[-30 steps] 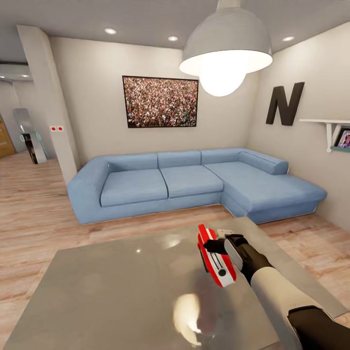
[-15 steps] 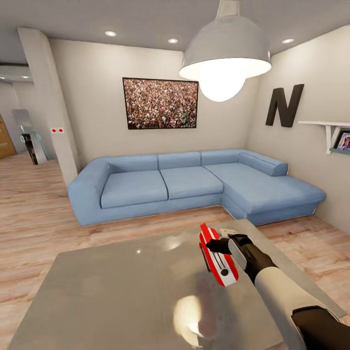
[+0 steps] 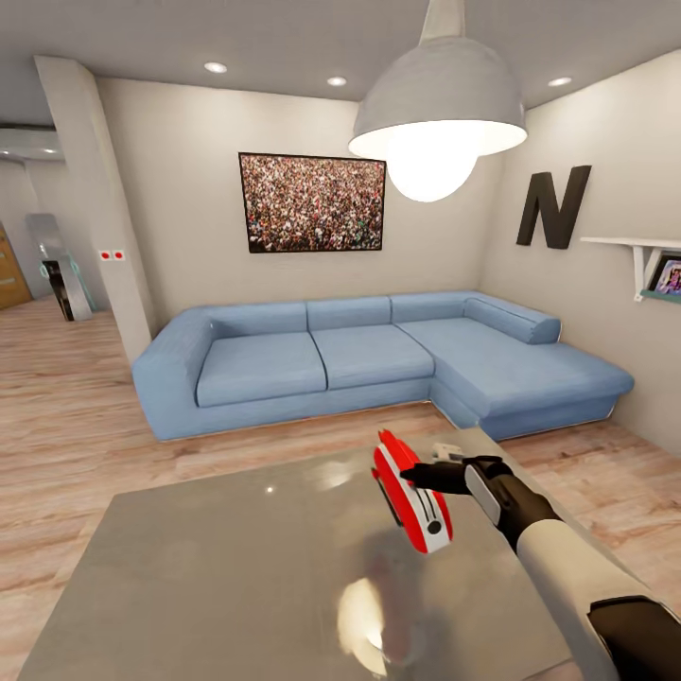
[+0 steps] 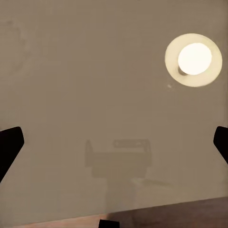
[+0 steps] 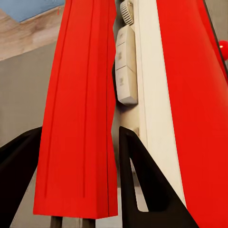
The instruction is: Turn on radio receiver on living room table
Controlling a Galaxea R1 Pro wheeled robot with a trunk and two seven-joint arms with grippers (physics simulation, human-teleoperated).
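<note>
The radio receiver (image 3: 410, 495), red with white sides, hangs tilted just above the grey glossy table (image 3: 227, 567) near its far right part. My right gripper (image 3: 418, 476) is shut on its red top handle (image 5: 78, 118), with a black finger (image 5: 142, 190) on each side of it. White buttons (image 5: 126, 71) show on the radio's white side. My left gripper (image 4: 114, 142) is open, its fingertips (image 4: 9, 145) wide apart over the bare tabletop (image 4: 95, 85), which reflects the lamp.
Behind the table a light-blue L-shaped sofa (image 3: 359, 359) lines the beige walls. A grey dome pendant lamp (image 3: 437, 104) hangs above the table's far side. A white shelf (image 3: 643, 251) juts from the right wall. Wood floor (image 3: 66, 407) surrounds the table.
The radio has shifted a little left and up in my right gripper and tilted more. The right forearm has slid slightly right.
</note>
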